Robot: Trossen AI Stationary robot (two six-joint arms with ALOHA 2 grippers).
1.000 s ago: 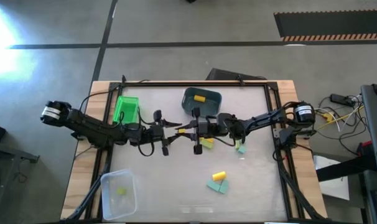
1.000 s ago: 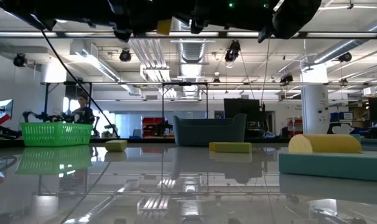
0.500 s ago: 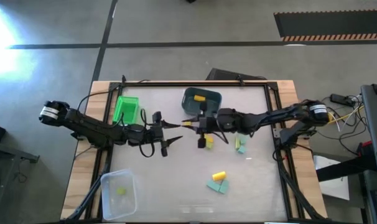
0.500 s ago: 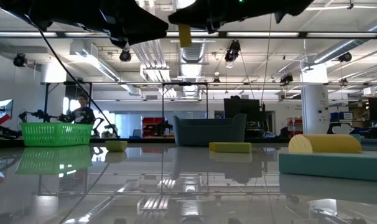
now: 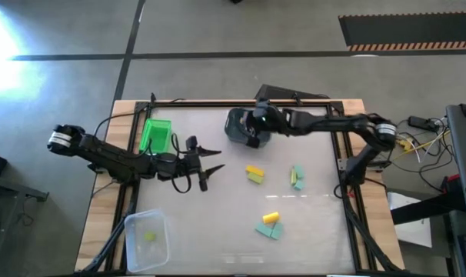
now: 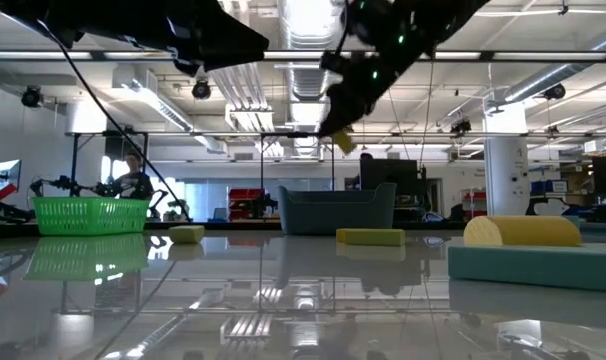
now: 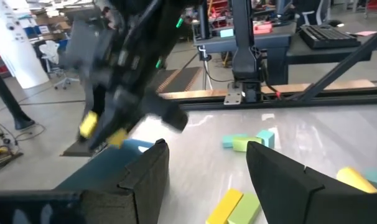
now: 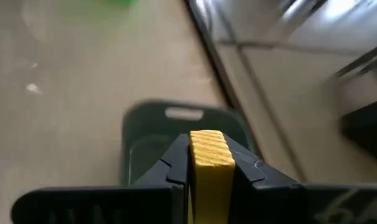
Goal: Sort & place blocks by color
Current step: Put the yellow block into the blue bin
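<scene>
Yellow block (image 8: pixel 208 163): pinched between the fingers of the right pincer (image 5: pixel 254 132), held in the air directly over the dark teal bin (image 5: pixel 237 127).
Bin below: it sits just under the right pincer; another yellow block seems to lie inside already.
Risk: if the fingers let go while off-centre, the block could strike the bin's rim and bounce out onto the surface (image 5: pixel 218 208).
Cause: the block sits high above the bin, so a drop from here has room to go astray.
Right pincer: pressed together on the yellow block.
Left pincer (image 5: pixel 210 163): spread, holding nothing, hovering well apart from the right pincer, nearer the green basket (image 5: pixel 154 135).
Remaining blocks (image 5: pixel 271 225): on the surface, on the near side of the right pincer.
</scene>
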